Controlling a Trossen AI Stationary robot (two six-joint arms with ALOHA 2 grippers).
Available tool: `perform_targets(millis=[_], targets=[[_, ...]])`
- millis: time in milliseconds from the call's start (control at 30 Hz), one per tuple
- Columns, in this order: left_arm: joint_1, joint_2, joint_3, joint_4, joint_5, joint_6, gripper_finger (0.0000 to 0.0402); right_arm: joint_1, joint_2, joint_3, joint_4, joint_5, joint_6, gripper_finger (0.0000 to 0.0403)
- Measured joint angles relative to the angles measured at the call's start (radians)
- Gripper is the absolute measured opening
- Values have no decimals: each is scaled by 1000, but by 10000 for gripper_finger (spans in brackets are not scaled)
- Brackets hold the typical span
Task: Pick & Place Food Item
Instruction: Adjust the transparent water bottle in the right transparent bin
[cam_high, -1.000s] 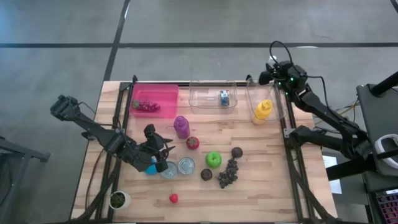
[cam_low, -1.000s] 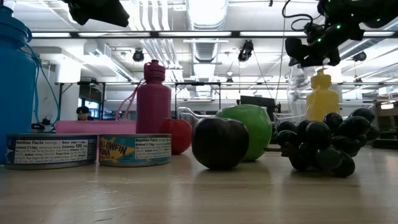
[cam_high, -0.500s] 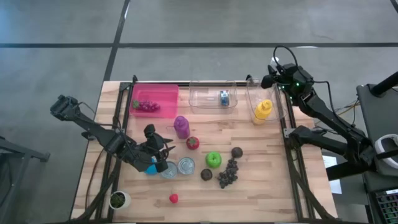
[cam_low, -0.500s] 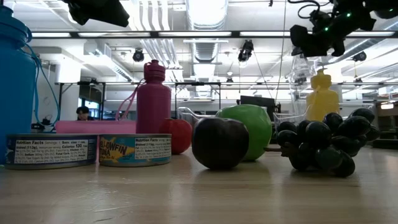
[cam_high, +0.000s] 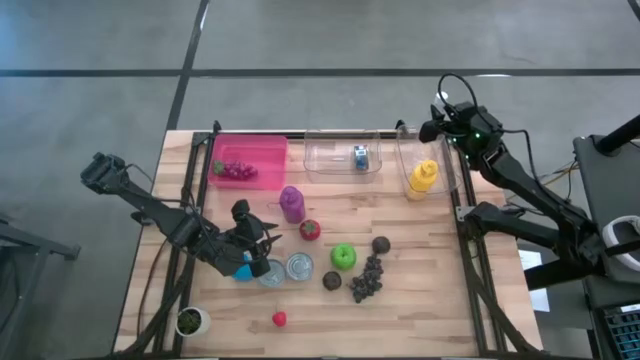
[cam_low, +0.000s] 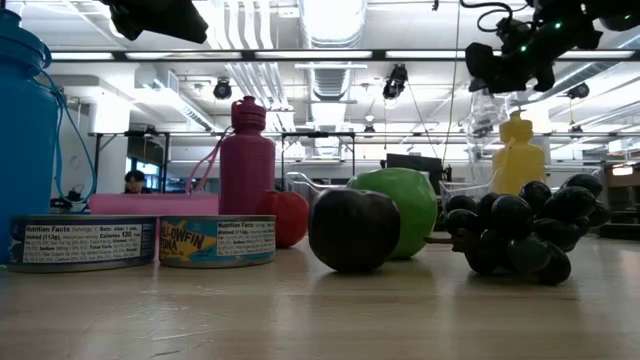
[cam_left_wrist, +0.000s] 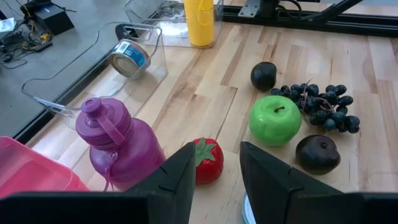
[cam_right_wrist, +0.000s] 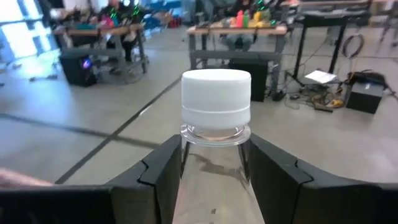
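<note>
Currently right gripper (cam_right_wrist: 214, 171) sitting at far right corner of surface (cam_high: 420, 300), fingers pinching neck of clear bottle (cam_right_wrist: 215, 134) just below white cap (cam_right_wrist: 216, 93) — apparently over clear bin (cam_high: 425, 160) holding yellow bottle (cam_high: 422, 178). Risk: smooth, see-through neck slipping or tilting if grip is loosening. Left gripper (cam_left_wrist: 214, 177) waiting — fingers slightly spread, holding nothing — facing strawberry (cam_left_wrist: 208, 160).

grey concrete floor (cam_high: 100, 40) around the wooden table (cam_high: 420, 310), fluorescent strip lights (cam_low: 330, 20) overhead.
</note>
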Motion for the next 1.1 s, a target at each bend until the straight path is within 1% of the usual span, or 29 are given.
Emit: perform_targets(millis=[100, 233, 333, 467, 533, 667, 800, 1100], targets=[[0, 0, 0, 0, 0, 0, 129, 5, 34, -15, 79, 53, -5, 161], [0, 0, 0, 0, 0, 0, 131, 29, 102, -26, 165, 174, -37, 155], [0, 0, 0, 0, 0, 0, 129, 39, 149, -14, 177, 249, -46, 155], [0, 0, 0, 0, 0, 0, 129, 39, 210, -12, 177, 320, -51, 160], [0, 0, 0, 0, 0, 0, 130, 39, 235, -12, 190, 348, -23, 159], [0, 0, 0, 0, 0, 0, 131, 39, 261, -12, 208, 377, 28, 154], [0, 0, 0, 0, 0, 0, 129, 39, 270, -12, 206, 395, 21, 155], [0, 0, 0, 0, 0, 0, 131, 39, 269, -12, 201, 394, 15, 160]])
